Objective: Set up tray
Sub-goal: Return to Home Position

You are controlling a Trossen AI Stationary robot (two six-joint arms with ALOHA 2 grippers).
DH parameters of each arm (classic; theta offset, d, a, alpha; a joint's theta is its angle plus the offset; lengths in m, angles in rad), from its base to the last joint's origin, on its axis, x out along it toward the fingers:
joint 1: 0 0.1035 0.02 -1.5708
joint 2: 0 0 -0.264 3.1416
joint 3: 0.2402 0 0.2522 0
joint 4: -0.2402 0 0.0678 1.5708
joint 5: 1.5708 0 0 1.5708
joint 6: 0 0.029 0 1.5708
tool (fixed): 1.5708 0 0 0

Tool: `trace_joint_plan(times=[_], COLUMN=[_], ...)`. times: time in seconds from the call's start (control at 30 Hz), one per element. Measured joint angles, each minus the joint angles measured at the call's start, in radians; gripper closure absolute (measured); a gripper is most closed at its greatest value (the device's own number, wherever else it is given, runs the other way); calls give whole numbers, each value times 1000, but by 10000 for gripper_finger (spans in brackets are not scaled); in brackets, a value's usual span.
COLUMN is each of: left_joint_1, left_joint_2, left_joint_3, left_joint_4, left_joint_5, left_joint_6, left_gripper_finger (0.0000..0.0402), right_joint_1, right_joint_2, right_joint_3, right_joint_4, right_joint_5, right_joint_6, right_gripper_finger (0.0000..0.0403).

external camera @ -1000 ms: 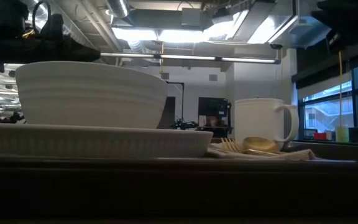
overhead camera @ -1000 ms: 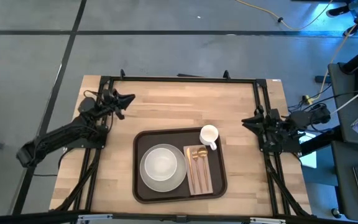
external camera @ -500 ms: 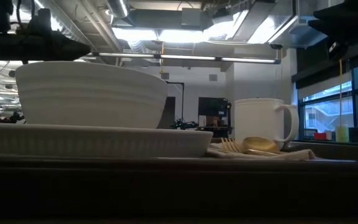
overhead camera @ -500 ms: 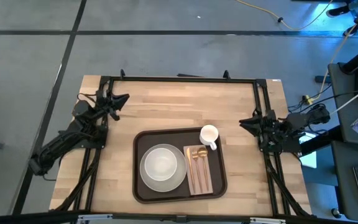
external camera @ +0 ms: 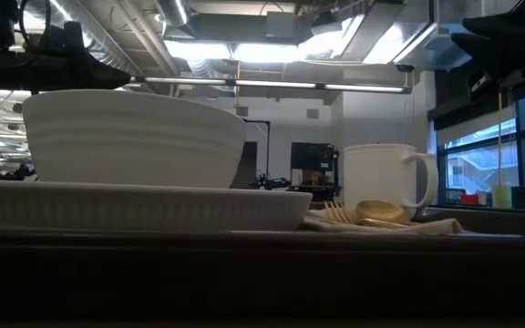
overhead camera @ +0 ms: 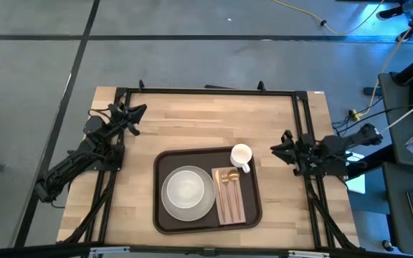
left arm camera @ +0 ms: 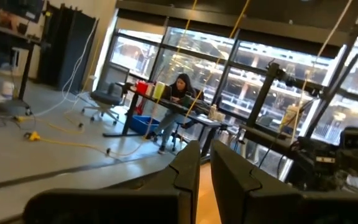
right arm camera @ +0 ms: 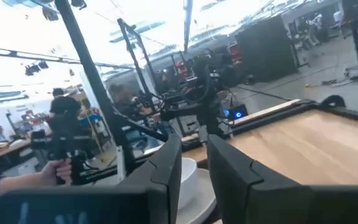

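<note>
Over the last second the left arm has drawn back and the right has dipped slightly toward the tray. The left gripper (overhead camera: 138,113) has slid a little farther from the tray (overhead camera: 253,206) and now sits well beyond its far left corner. The left arm (overhead camera: 70,165) has folded in more tightly behind it. The right gripper (overhead camera: 278,143) has shifted only slightly and sits just off the tray's far right corner, near the mug (overhead camera: 241,155). The right arm (overhead camera: 339,145) has kept its rear link almost still.

Both hands are empty. The left one's fingers (left arm camera: 188,174) stand a narrow slit apart. The right one's fingers (right arm camera: 166,168) stand a little wider, with nothing between them.

The tray has not moved. It lies on the table (overhead camera: 192,122), midway between the two arms. A bowl (external camera: 135,137) on a plate (external camera: 153,205) fills the tray's left half. The napkin (overhead camera: 238,204) with gold cutlery (overhead camera: 228,188) fills its right half, and the mug stands at its far right corner. The setting looks complete, so only parking the arms seems to remain.

A wide bare strip of wood lies beyond the tray's far rim, so the left arm has free room. The right gripper is the closer one, and a swing toward the tray could clip the mug. Black rails (overhead camera: 206,91) run past the tray's far, left and right sides, and both arms sit over them.
</note>
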Motion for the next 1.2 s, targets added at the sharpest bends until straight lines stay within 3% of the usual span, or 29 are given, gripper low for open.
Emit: trace_joint_plan(times=[0.23, 0.5, 0.83, 1.2], left_joint_1=[0, 0, -1, -1], left_joint_2=[0, 0, 0, 0], left_joint_3=[0, 0, 0, 0], left_joint_4=[0, -1, -31, -31], left_joint_5=[-2, -2, 3, 3], left_joint_6=[29, 36, 29, 29], left_gripper_finger=[368, 368, 368, 368], right_joint_1=[-147, -348, -419, -419], right_joint_2=[-1, -1, 0, 0], right_joint_3=[0, 1, 1, 1], right_joint_4=[-19, -41, -79, -93], right_joint_5=[-217, -390, -240, -235], right_joint_6=[-2, 48, -98, -64], right_gripper_finger=[322, 322, 322, 322])
